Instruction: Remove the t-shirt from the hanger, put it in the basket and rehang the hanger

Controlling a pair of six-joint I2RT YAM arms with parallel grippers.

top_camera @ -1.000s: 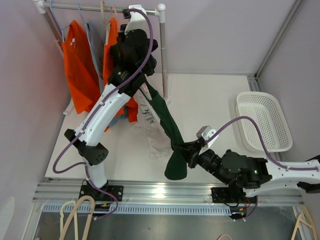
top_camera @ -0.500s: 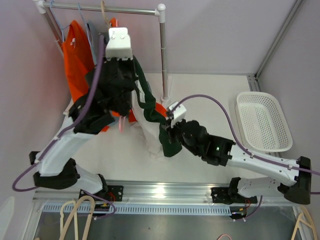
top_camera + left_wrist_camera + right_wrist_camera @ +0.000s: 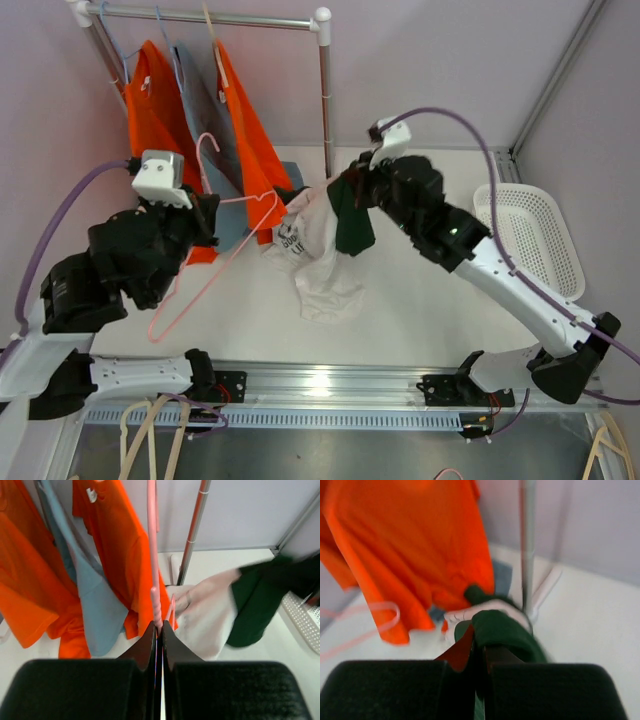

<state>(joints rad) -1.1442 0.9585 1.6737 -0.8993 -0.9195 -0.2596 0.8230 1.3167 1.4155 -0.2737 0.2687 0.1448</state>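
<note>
The left gripper (image 3: pixel 156 627) is pinching the bare pink wire hanger (image 3: pixel 152 555) at frame left. The right gripper (image 3: pixel 479 637) is clamping the green-and-white cotton t-shirt (image 3: pixel 322 265), which is dangling mid-frame and seemingly freed. Probably only setting it down remains.

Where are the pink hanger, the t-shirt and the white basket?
pink hanger (image 3: pixel 152 540), left wrist view, on its straight rod.
t-shirt (image 3: pixel 322 275), top external view, on its white body.
white basket (image 3: pixel 528 245), top external view, on its mesh floor.

left gripper (image 3: pixel 157 630) clamped on pink hanger (image 3: pixel 152 550); orange shirts (image 3: pixel 117 545) far left; white-green t-shirt (image 3: pixel 225 605) right.
</note>
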